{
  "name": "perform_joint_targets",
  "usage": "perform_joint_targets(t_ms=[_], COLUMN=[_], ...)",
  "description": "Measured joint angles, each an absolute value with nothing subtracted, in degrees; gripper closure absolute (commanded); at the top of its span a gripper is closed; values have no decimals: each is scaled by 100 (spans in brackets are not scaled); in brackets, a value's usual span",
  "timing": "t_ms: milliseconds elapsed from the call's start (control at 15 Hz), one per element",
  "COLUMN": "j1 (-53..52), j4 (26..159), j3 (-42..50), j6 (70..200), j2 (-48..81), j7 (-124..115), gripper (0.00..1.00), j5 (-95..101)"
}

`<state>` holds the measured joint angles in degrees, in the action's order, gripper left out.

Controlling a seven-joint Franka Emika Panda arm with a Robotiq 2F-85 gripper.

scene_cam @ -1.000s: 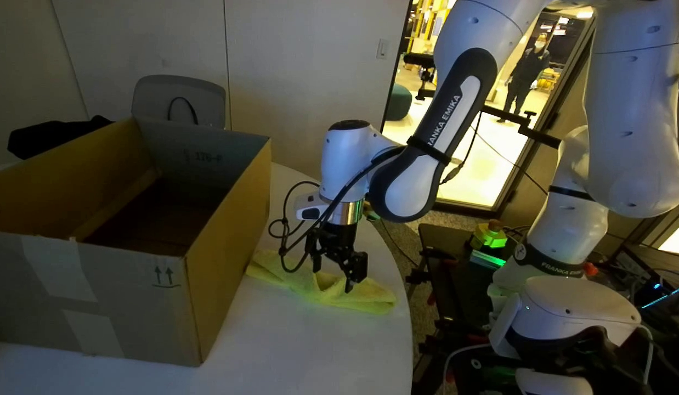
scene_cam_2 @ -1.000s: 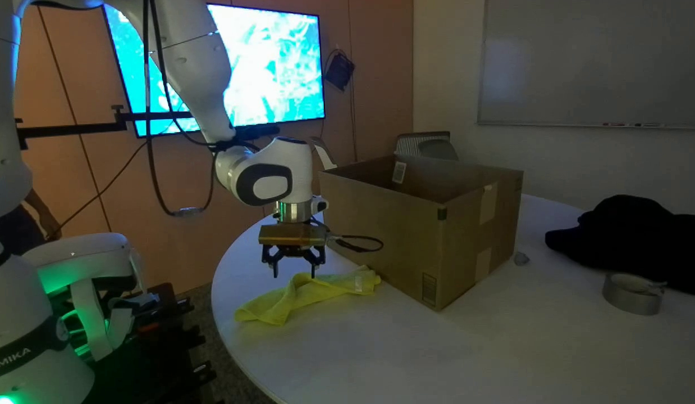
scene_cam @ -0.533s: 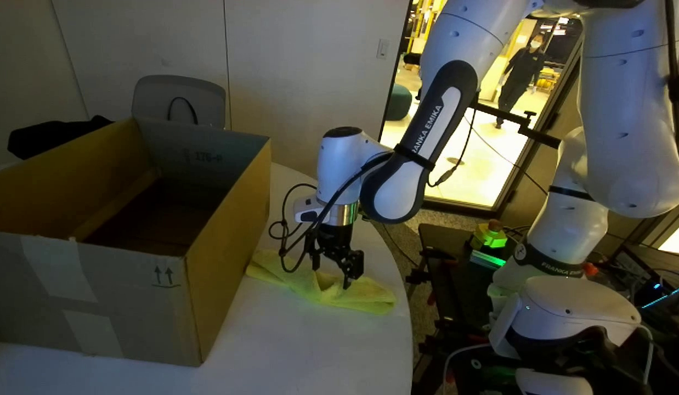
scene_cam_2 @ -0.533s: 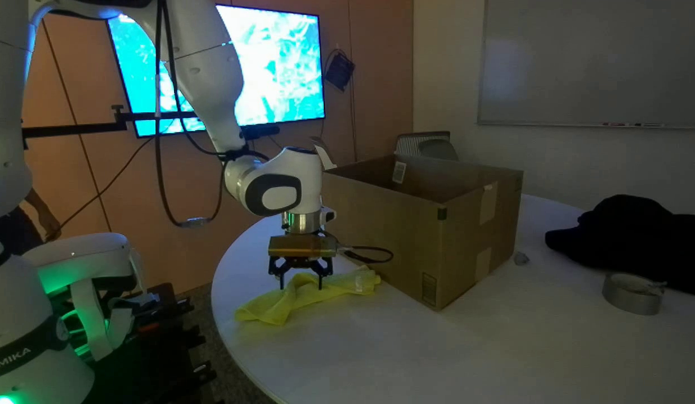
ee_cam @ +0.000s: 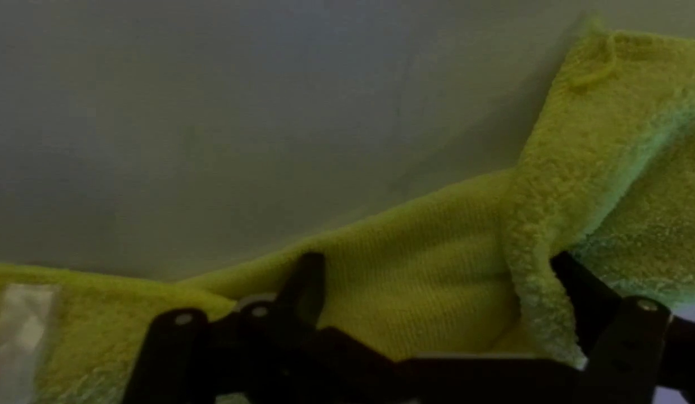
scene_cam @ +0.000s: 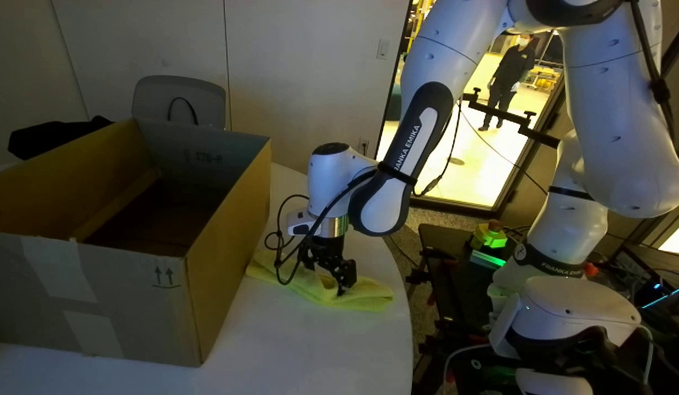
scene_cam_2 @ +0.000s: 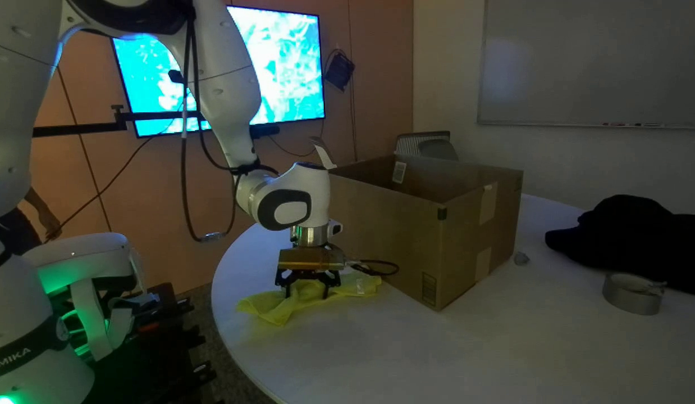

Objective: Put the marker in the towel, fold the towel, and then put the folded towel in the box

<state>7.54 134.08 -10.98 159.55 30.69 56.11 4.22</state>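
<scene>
The yellow-green towel (scene_cam: 369,296) lies bunched and folded over in a long strip on the white table, beside the box; it also shows in an exterior view (scene_cam_2: 269,307) and the wrist view (ee_cam: 415,280). My gripper (scene_cam: 324,280) points straight down with its fingertips at the towel's middle (scene_cam_2: 306,295). In the wrist view the gripper (ee_cam: 436,255) is open, its jaws wide apart with a raised fold of towel between them near the right finger. The large brown cardboard box (scene_cam: 114,302) stands open and upright (scene_cam_2: 387,241). The marker does not show; it is hidden or out of view.
The box wall rises close to the towel's far end and the gripper's cables. A grey tape roll (scene_cam_2: 632,293) and black cloth (scene_cam_2: 634,241) lie beyond the box. The round table's edge (scene_cam: 409,329) runs near the towel. A grey chair (scene_cam: 180,99) stands behind the box.
My gripper has moved down and slightly toward the box, from above the towel to its surface, jaws staying open. The towel has shifted slightly where the fingertips meet it.
</scene>
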Motion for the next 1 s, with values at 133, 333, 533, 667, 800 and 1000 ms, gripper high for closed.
perform_joint_targets(t_ms=[133, 333, 533, 667, 800, 1000], j1=[695, 610, 608, 622, 650, 752], j4=[13355, 13312, 13306, 13304, 13306, 13345], j3=[-1050, -1003, -1003, -1003, -1002, -1003], j6=[15955, 15946, 15938, 15940, 15947, 15995], j2=[3145, 3214, 3230, 3223, 3205, 3121], j7=[5467, 5196, 4984, 4849, 4718, 4608], gripper=[26, 50, 71, 84, 99, 99], j5=[422, 422, 422, 422, 422, 422])
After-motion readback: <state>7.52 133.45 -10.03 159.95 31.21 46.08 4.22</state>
